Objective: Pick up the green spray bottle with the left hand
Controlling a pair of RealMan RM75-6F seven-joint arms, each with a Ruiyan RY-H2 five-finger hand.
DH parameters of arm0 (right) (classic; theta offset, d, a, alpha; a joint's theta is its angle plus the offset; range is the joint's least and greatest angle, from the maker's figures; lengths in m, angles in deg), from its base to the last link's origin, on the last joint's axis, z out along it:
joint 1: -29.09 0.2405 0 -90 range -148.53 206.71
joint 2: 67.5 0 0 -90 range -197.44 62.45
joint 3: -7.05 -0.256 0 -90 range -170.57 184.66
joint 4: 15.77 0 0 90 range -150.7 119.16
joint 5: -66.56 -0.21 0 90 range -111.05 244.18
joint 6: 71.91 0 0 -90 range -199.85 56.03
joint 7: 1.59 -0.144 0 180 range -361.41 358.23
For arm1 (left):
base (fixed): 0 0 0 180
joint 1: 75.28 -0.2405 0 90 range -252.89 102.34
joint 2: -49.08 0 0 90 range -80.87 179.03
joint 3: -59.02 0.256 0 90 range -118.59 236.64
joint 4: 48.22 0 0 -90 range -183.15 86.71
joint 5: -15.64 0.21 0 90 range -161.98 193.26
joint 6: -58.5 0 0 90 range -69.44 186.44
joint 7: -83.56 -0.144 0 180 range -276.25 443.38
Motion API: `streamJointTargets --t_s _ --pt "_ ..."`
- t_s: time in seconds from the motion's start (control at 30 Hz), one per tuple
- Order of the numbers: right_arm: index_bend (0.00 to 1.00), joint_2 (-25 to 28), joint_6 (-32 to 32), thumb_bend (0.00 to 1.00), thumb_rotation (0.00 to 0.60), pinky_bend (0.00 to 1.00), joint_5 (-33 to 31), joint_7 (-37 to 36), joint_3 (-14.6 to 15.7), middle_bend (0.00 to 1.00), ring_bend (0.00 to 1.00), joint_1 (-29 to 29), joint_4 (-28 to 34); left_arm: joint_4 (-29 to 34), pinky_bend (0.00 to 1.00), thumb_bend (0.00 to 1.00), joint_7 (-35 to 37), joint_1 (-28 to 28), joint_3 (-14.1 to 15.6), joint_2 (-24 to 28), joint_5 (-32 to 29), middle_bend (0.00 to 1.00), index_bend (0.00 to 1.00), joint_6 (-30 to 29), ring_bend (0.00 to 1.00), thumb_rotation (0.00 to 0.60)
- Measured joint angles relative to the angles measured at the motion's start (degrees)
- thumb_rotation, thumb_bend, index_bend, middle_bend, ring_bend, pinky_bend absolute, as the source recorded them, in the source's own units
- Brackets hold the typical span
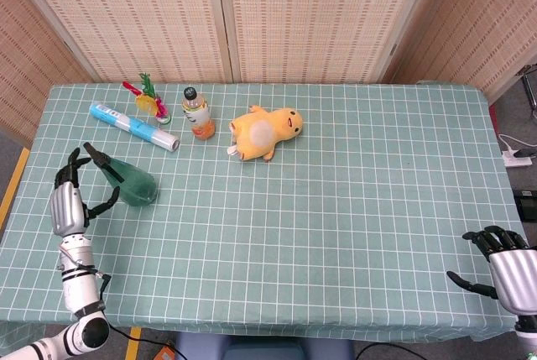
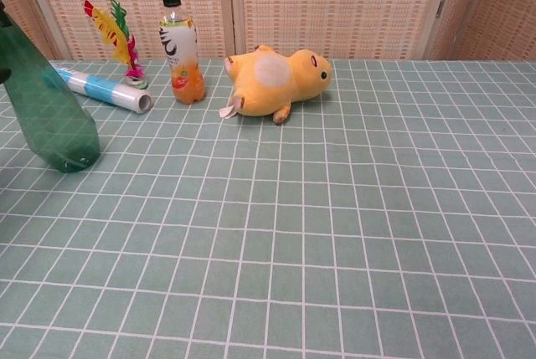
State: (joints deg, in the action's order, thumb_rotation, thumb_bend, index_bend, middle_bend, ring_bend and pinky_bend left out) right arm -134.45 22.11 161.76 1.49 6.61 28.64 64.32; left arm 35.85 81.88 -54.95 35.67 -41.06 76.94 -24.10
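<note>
Head view, left side of frame: green spray bottle on the checked bench, nozzle end pointing toward the upper left, body end toward the lower right. Left hand just beside it at the left edge, fingers spread and curved toward the bottle; one dark fingertip reaches close to the bottle's lower side, but whether it touches cannot be told. The hand has hold of nothing.

Chest view, far left: the same bottle stands tilted on its base, neck cut off by the frame edge; left hand not seen here.

Head view, lower right corner: right hand, fingers apart, holding nothing, well apart from every item.

Upper left of the bench, head view:
- blue and white roll, lying down
- feathered toy, red, yellow and green
- orange drink bottle, upright
- yellow plush animal, on its side, beside the drink bottle
</note>
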Motion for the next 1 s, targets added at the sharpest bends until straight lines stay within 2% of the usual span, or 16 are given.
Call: streamJointTargets --t_s 0.27,0.37,0.47,0.53,0.63,0.7,0.77,0.87,1.0 --pt "0.39 0.1 0.1 0.0 0.6 0.36 0.4 -0.7 0.2 0.45 0.29 0.1 -0.3 12.2 0.08 0.21 -3.4 -5.9 0.6 11.8 -1.9 0.16 0.0 -1.4 0.11 0.6" --pt "0.39 0.1 0.1 0.0 0.6 0.36 0.6 -1.1 0.3 0.45 0.29 0.1 -0.3 15.9 0.17 0.26 -3.0 -8.6 1.6 16.2 -2.3 0.16 0.02 -1.4 0.12 0.6" --pt "0.39 0.2 -0.1 0.0 0.6 0.36 0.8 -1.1 0.3 0.45 0.29 0.3 -0.3 17.8 0.28 0.34 -0.9 -10.0 3.0 20.1 -1.2 0.21 0.17 -0.1 0.16 0.6" --pt "0.39 0.3 -0.2 0.0 0.6 0.36 0.8 -0.8 0.4 0.45 0.29 0.3 -0.1 17.7 0.29 0.36 -0.2 -10.4 4.3 21.4 1.0 0.23 0.22 0.6 0.16 0.6" --pt "0.39 0.3 -0.2 0.0 0.6 0.36 0.7 -0.3 0.4 0.45 0.29 0.3 0.1 15.6 0.26 0.35 -1.1 -10.6 7.5 23.0 7.4 0.22 0.17 1.4 0.1 0.6" --pt "0.39 0.3 -0.3 0.0 0.6 0.36 0.5 0.1 0.3 0.45 0.29 0.3 0.4 13.1 0.22 0.31 -2.7 -10.6 10.6 24.2 13.1 0.19 0.14 2.1 0.06 0.6" --pt "0.39 0.3 -0.3 0.0 0.6 0.36 0.2 0.6 0.2 0.45 0.29 0.2 0.6 10.2 0.16 0.28 -4.2 -10.7 13.7 25.3 18.5 0.18 0.11 2.5 0.05 0.6" --pt "0.39 0.2 -0.3 0.0 0.6 0.37 -0.2 1.1 0.1 0.45 0.29 0.0 0.8 6.2 0.15 0.27 -4.6 -11.0 16.8 26.1 24.0 0.19 0.11 1.3 0.05 0.6" --pt "0.39 -0.1 0.2 0.0 0.6 0.37 -0.3 1.0 0.0 0.45 0.29 -0.2 0.5 4.3 0.14 0.27 -1.3 -11.1 17.1 26.0 25.0 0.2 0.1 -0.6 0.05 0.6"
